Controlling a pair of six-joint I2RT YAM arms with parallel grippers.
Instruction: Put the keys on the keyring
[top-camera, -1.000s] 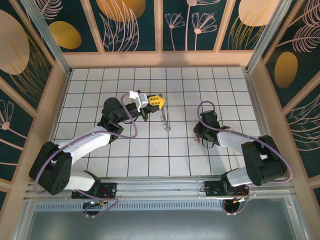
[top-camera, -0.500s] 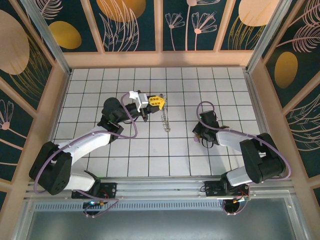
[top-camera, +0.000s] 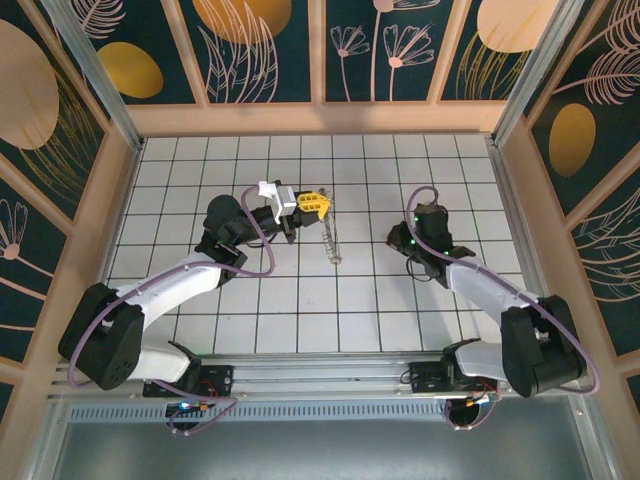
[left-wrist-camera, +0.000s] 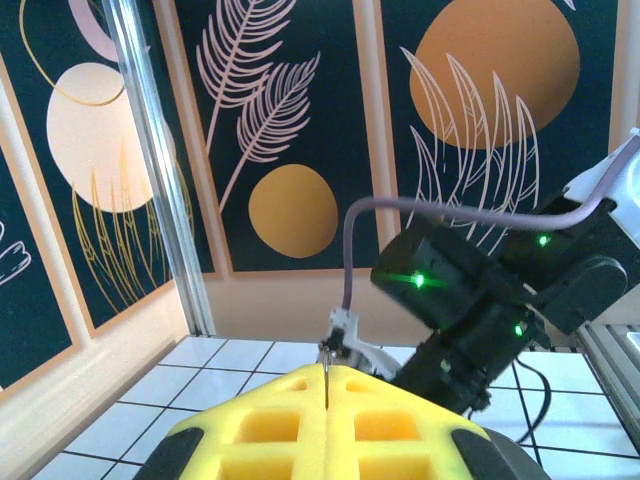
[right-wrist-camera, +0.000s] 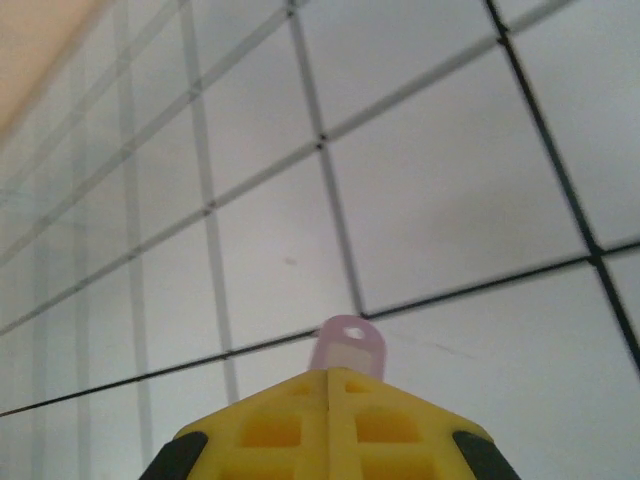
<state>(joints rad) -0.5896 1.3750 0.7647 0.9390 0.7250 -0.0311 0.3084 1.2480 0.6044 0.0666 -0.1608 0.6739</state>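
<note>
Holding: left gripper is clamping its yellow foam pads tight on the thin dark wire hoop of the keyring, which is hanging edge-on over the white tiled floor.
Pinching: right gripper is squeezing shut on the tiny lilac-pink plastic key, its eyelet end poking past the pads.
Why: the ring is being presented upright and the eyelet is being left exposed, likely for threading.
Room: the key is sitting well apart from the ring, with open tiles between them. The wooden side walls are standing far off.
</note>
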